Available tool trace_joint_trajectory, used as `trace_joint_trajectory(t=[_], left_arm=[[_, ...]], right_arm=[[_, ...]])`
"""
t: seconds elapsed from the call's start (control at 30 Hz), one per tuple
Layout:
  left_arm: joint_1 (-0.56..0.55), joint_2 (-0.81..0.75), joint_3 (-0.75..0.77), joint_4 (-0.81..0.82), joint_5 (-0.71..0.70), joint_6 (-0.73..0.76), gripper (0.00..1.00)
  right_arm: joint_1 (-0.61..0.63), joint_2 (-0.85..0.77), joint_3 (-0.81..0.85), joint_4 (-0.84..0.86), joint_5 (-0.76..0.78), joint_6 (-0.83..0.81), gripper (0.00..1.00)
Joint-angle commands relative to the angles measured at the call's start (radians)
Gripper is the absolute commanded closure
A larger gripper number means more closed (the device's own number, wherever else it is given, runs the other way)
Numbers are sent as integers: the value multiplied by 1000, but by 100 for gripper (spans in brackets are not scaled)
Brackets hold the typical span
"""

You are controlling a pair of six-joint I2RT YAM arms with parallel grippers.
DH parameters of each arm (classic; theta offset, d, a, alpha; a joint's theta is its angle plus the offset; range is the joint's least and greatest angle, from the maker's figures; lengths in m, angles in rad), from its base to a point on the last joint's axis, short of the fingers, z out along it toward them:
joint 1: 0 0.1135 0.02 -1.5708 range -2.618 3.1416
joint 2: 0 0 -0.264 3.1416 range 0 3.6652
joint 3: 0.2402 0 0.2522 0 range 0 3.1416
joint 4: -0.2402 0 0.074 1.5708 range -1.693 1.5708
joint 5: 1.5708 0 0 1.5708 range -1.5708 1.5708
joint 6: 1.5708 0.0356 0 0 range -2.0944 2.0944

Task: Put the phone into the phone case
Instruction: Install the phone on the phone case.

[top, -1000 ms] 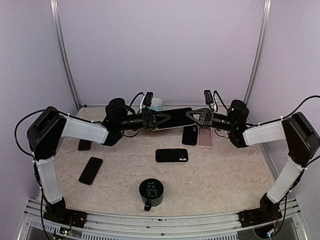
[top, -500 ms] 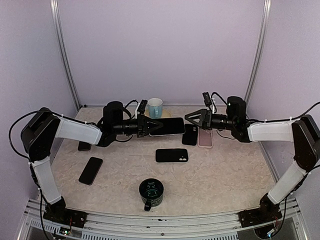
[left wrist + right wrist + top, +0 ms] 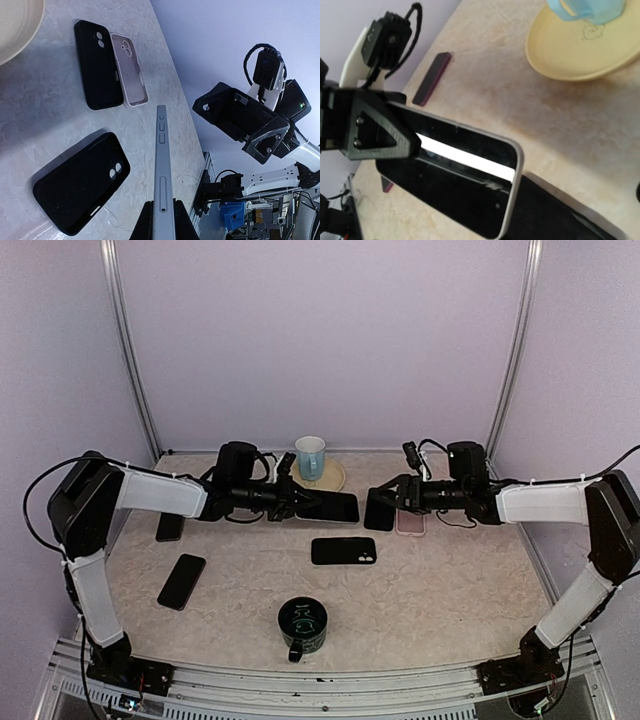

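Black phone [image 3: 332,507], mid-picture, is pinched tight and held up by my left gripper [image 3: 298,504] so my spread-apart right gripper [image 3: 386,498] can probably bring a case [image 3: 343,551].

Soft, even overhead light, moderately bright, leaves faint shadows on the table [image 3: 45,110] below the left gripper [image 3: 300,504]; beside its fingers [image 3: 375,130] a white glare band crosses the phone [image 3: 450,195], and the right wrist view is blurred, softest at the plate [image 3: 570,55] beyond.
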Motion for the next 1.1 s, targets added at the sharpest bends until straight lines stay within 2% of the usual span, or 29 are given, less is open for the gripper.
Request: trace_joint_trajectory(t=[0.0, 0.37, 0.73, 1.07], left_arm=[[5, 48, 82, -77, 29, 28, 100], [5, 126, 161, -196, 66, 64, 100], [11, 196, 201, -233, 126, 29, 100], [4, 241, 241, -266, 148, 24, 100]], right_arm=[[-5, 13, -14, -60, 24, -39, 16], [3, 79, -19, -97, 29, -47, 0], [29, 150, -5, -120, 31, -40, 0], [54, 195, -10, -74, 9, -16, 0]])
